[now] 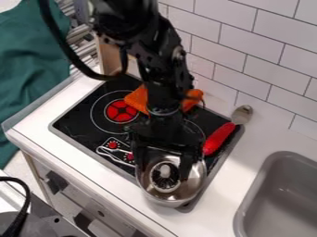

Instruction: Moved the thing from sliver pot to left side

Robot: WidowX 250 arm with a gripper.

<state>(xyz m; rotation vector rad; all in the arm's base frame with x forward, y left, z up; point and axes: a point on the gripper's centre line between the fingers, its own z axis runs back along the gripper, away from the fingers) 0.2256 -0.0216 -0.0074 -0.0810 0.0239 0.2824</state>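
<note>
- Gripper (164,172): fingers spread, over the silver pot (160,196).
- Between and below them, in the pot, a round black-and-white thing (165,177), perhaps a brush head.
- Beside the gripper, a red-handled spoon (218,139).
- Behind it, orange cloth (137,98) on the stove (79,121).
- Well apart from it, beyond the spoon, a grey sink (250,199).

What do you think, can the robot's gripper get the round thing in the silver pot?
Probably yes! The gripper hangs over the silver pot with its fingers spread apart, the pot has no lid, and nothing seems to cover the round thing.
</note>
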